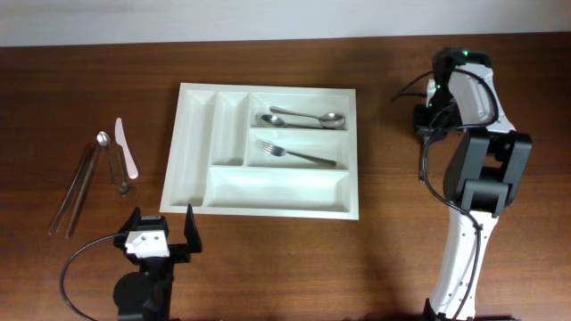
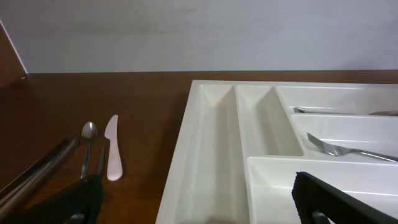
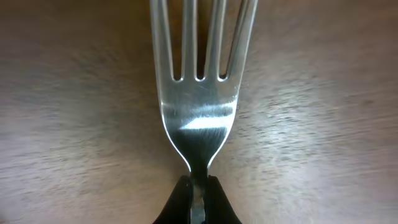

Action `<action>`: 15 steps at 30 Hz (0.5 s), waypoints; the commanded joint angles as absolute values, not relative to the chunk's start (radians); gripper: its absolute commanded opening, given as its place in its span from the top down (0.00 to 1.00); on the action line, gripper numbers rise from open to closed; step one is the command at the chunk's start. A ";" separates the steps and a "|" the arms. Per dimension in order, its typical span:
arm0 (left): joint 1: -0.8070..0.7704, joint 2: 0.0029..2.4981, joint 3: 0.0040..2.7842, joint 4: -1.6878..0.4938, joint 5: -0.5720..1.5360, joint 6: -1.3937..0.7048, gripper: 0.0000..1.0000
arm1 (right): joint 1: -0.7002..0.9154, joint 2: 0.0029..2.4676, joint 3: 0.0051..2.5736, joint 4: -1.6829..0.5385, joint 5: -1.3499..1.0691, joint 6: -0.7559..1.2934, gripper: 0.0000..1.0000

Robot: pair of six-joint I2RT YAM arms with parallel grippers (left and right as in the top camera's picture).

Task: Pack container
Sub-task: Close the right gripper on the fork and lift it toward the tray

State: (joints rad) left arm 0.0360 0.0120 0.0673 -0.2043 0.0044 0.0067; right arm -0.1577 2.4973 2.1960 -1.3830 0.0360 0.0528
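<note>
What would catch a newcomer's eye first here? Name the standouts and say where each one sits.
The white container sits mid-table, with a spoon in its top long compartment and a fork in the one below. The right tool, off to the container's right, is shut on a second fork at its neck, tines pointing away over the wood. A pale knife and a small spoon lie left of the container.

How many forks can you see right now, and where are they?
2. One fork lies in the container's middle long compartment; the other fork is pinched in the right gripper. Another may hide among the utensils left of the container.
</note>
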 commanded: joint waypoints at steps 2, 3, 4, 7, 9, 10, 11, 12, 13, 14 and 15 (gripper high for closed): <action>0.042 0.006 0.061 -0.202 0.012 0.015 0.01 | -0.164 2.473 2.318 -1.417 0.034 0.060 0.96; 0.042 0.006 0.061 -0.202 0.012 0.015 0.01 | -0.164 2.473 2.343 -1.429 0.034 0.060 0.96; 0.042 0.006 0.061 -0.202 0.012 0.015 0.01 | -0.164 2.473 2.366 -1.441 0.034 0.060 0.96; 0.042 0.006 0.061 -0.202 0.012 0.015 0.01 | -0.161 2.473 2.433 -1.469 0.033 0.057 0.96; 0.042 0.006 0.061 -0.202 0.012 0.015 0.01 | -0.155 2.473 2.476 -1.487 0.022 0.033 0.96; 0.042 0.006 0.061 -0.202 0.012 0.015 0.01 | -0.152 2.473 2.498 -1.495 0.001 0.009 0.96; 0.042 0.006 0.061 -0.202 0.012 0.015 0.01 | -0.147 2.473 2.517 -1.501 -0.025 -0.014 0.96; 0.042 0.006 0.061 -0.202 0.012 0.015 0.01 | -0.140 2.473 2.542 -1.510 -0.060 -0.047 0.96; 0.042 0.006 0.061 -0.202 0.012 0.015 0.01 | -0.134 2.473 2.562 -1.517 -0.088 -0.073 0.96; 0.042 0.006 0.061 -0.202 0.012 0.015 0.01 | -0.124 2.473 2.582 -1.522 -0.121 -0.104 0.96; 0.042 0.006 0.061 -0.202 0.012 0.015 0.01 | -0.113 2.471 2.601 -1.525 -0.152 -0.134 0.96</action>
State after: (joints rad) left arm 0.0360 0.0120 0.0673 -0.2047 0.0048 0.0067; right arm -0.1467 2.4973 2.5378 -1.5185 -0.0376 -0.0311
